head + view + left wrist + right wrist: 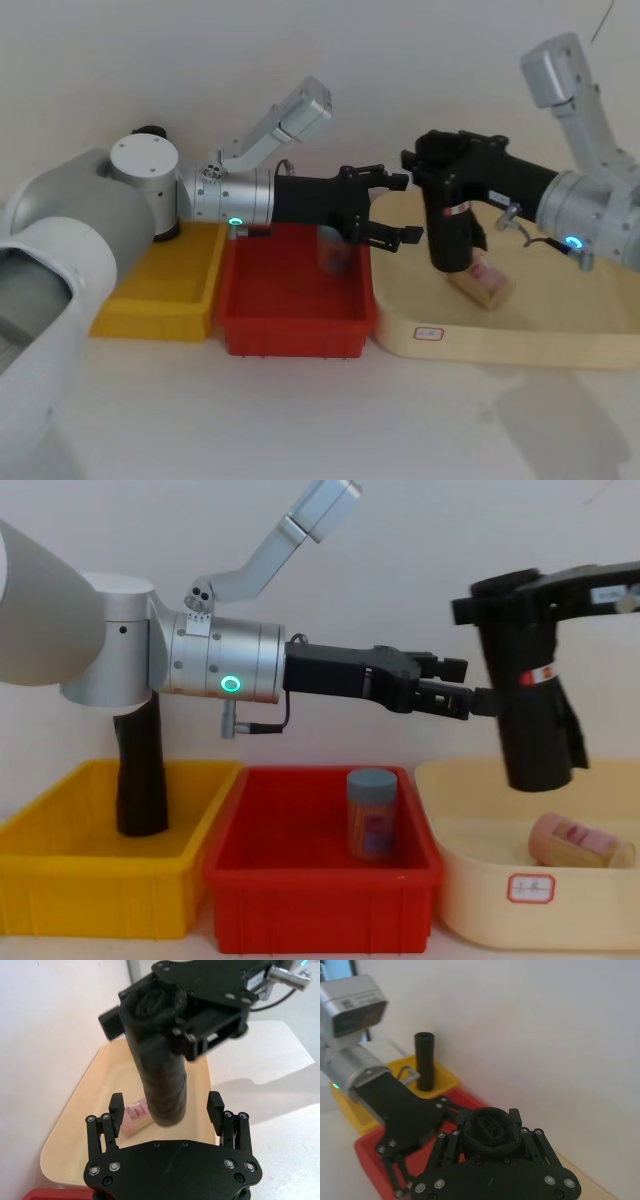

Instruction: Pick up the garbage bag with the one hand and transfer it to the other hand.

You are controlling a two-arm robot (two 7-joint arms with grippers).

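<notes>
**Holding the bag aloft, left gripper beside it**

Scanning left to right, you see a slimmer black roll (140,780) upright in the yellow bin (60,880), then a blue-lidded jar (372,813) in the red bin (320,900). Your left gripper (478,702) reaches across, fingers spread, next to the garbage bag (528,710). Your right gripper (520,585) clenches the bag's top, holding it upright above the cream tray (480,900), where a jar (580,842) lies on its side.
</notes>
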